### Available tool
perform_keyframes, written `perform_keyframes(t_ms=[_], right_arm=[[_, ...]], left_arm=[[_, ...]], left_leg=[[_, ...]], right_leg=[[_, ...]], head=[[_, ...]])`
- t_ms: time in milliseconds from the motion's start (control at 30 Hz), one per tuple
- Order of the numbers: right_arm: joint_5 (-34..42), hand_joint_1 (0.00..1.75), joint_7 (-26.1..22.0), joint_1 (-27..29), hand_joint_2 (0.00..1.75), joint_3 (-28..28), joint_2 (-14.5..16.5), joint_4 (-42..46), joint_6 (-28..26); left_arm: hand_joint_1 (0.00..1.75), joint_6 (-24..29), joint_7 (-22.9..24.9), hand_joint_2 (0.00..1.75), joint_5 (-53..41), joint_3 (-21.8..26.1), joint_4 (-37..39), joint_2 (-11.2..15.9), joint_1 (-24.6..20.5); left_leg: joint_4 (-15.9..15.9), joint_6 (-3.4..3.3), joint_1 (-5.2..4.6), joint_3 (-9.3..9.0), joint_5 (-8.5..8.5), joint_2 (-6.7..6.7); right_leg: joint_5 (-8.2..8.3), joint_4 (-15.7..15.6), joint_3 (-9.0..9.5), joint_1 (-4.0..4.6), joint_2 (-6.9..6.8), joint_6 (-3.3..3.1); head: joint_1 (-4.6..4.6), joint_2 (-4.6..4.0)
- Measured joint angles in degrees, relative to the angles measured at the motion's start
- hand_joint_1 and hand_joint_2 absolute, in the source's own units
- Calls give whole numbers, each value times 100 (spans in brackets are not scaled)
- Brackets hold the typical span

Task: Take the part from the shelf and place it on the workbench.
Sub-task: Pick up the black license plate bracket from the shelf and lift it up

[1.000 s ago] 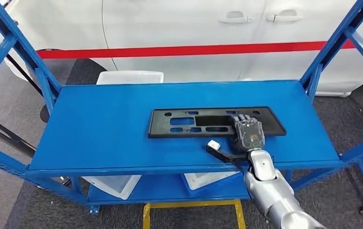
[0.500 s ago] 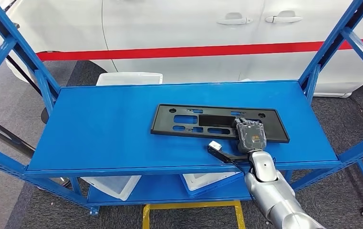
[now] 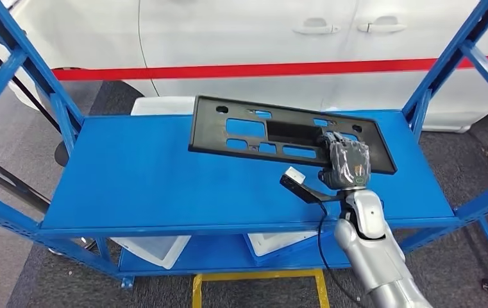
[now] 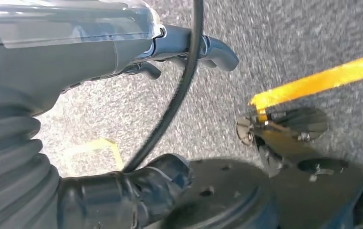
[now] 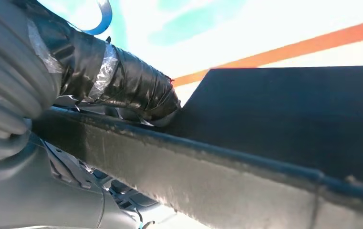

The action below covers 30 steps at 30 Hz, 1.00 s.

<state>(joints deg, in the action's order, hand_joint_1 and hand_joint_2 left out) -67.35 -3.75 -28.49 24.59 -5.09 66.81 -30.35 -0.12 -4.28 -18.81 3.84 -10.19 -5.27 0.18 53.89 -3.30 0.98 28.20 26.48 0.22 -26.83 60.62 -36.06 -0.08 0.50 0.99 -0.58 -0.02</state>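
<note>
my right hand (image 3: 346,163) has its fingers wrapped around the near long edge of the part (image 3: 273,131), a flat black plastic panel with rectangular cut-outs, so it is gripping it. the grip sits toward the panel's 3 o'clock end, not its middle, which i judge is why the free end at 9 o'clock rides high and the whole panel hangs tilted above the blue shelf (image 3: 151,173); as far as i can tell no edge touches the deck. in the right wrist view the taped thumb lies over the panel's dark rim (image 5: 217,176), fingers below, a pinch across the edge

a small white-tipped wrist camera (image 3: 292,178) juts out at 9 o'clock of the hand, clear of the part

my left hand (image 4: 136,191) hangs at my side over grey carpet (image 4: 289,38), thumb and fingers loosely curled and apart with nothing in them; i read it as open and idle, left out because one hand carries the panel

judgement: lift step is under way, carry to the table not yet begun. the off-centre hold means the long free end may swing or clip the blue uprights (image 3: 446,64) at 2 o'clock when i turn

behind the shelf at 12 o'clock stands a white car (image 3: 241,38) with a red barrier strip (image 3: 228,68) across it
</note>
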Motion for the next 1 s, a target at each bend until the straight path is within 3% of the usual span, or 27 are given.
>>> perform_keyframes(t_ms=[67, 100, 133, 167, 233, 267, 333, 433, 500, 567, 600, 633, 667, 700, 767, 833, 933, 967, 1000], right_arm=[[119, 175, -76, 44, 175, -2, -84, 377, 216], [146, 175, -96, 79, 175, -2, -121, 511, 265], [162, 175, -105, 118, 175, -2, -153, 611, 288], [172, 175, -107, 147, 175, -2, -181, 696, 302], [175, 175, -128, 172, 175, -2, -227, 833, 312], [164, 175, -145, 173, 175, -1, -245, 887, 312], [133, 175, -168, 186, 175, 5, -276, 981, 308], [142, 175, -141, 212, 175, 14, -311, 1087, 330], [176, 175, -112, 218, 175, 21, -326, 1143, 369], [198, 175, -94, 228, 175, 31, -336, 1176, 412], [203, 175, -89, 239, 175, 39, -341, 1181, 432], [206, 175, -84, 254, 175, 48, -348, 1184, 447], [208, 175, -81, 267, 175, 56, -355, 1185, 456], [210, 175, -79, 275, 175, 62, -363, 1190, 461], [213, 175, -78, 280, 175, 67, -375, 1215, 463], [217, 175, -71, 281, 175, 70, -391, 1245, 466], [233, 175, -62, 282, 175, 86, -421, 1262, 502], [240, 175, -62, 283, 175, 91, -435, 1263, 519], [245, 175, -62, 284, 175, 97, -449, 1262, 538]], left_arm=[[0, 3, 11, 175, 1, 19, 0, -2, 0], [0, 2, 15, 175, 2, 32, 0, -2, 0], [0, 2, 15, 175, 2, 45, 0, -2, -1], [0, 1, 15, 175, 2, 57, 0, -2, -2], [0, -2, 19, 175, -2, 74, 0, 0, -3], [0, -2, 24, 175, -10, 80, 0, 5, -8], [0, 1, 39, 175, -35, 89, 0, 13, -16], [0, 3, 62, 175, -60, 92, 0, 16, -24], [0, 3, 79, 175, -74, 96, 0, 17, -28], [0, 3, 90, 175, -91, 101, 0, 18, -37], [0, 2, 94, 175, -97, 103, 0, 20, -41], [0, 0, 97, 175, -101, 104, 0, 21, -43], [0, -2, 98, 175, -102, 104, 0, 23, -47], [0, -3, 99, 175, -103, 105, 0, 24, -52], [0, -3, 101, 175, -103, 106, 0, 36, -60], [0, -4, 101, 175, -104, 106, 0, 52, -64], [0, -5, 100, 175, -107, 105, 0, 56, -65], [0, -6, 100, 175, -109, 105, 0, 56, -69], [0, -6, 100, 175, -113, 106, 0, 56, -72]], left_leg=[[-19, -9, 13, 19, -32, 17], [9, -1, 24, 41, -29, 19], [50, 15, 42, 68, -18, 17], [105, 44, 70, 101, 1, 15], [261, 146, 131, 184, 69, 12], [345, 210, 147, 242, 105, 8], [467, 322, 132, 325, 147, -12], [547, 435, 140, 423, 155, -40], [832, 451, 151, 567, 428, -34], [1505, 427, 127, 800, 915, -29], [1845, 410, 109, 901, 1094, -29], [2060, 384, 88, 938, 1163, -29], [2079, 341, 63, 881, 1112, -29], [1896, 282, 30, 723, 970, -30], [1136, 119, -59, 211, 718, -26], [566, 44, -131, -122, 635, -17], [378, 36, -160, -102, 479, -7], [335, 22, -147, -68, 390, 3], [295, 0, -129, -24, 294, 15]], right_leg=[[-367, 687, -279, -53, -10, 57], [-466, 1000, -405, -90, -14, 92], [-464, 1152, -458, -132, -17, 133], [-359, 1088, -411, -175, -24, 181], [-56, 460, -74, -255, -45, 296], [43, 189, 73, -261, -35, 316], [48, 8, 151, -242, 4, 250], [60, 49, 30, -226, 16, 43], [136, 35, -61, -219, 4, -74], [216, 28, -159, -179, -6, -153], [258, 29, -212, -150, -10, -176], [303, 29, -266, -117, -16, -191], [350, 30, -322, -84, -20, -200], [400, 30, -377, -53, -21, -204], [503, 30, -472, -4, -19, -199], [614, -2, -504, -4, -29, -152], [784, -118, -488, -47, -49, -42], [732, -114, -508, -53, -47, -9], [560, -24, -546, -56, -45, 22]], head=[[-2, 0], [-2, 0], [-1, 0], [-1, 0], [-2, 0], [-3, 0], [-3, 0], [5, 0], [8, 0], [9, 0], [9, 0], [8, 0], [8, 0], [8, 0], [8, 0], [5, 0], [8, 0], [9, 0], [5, 0]])
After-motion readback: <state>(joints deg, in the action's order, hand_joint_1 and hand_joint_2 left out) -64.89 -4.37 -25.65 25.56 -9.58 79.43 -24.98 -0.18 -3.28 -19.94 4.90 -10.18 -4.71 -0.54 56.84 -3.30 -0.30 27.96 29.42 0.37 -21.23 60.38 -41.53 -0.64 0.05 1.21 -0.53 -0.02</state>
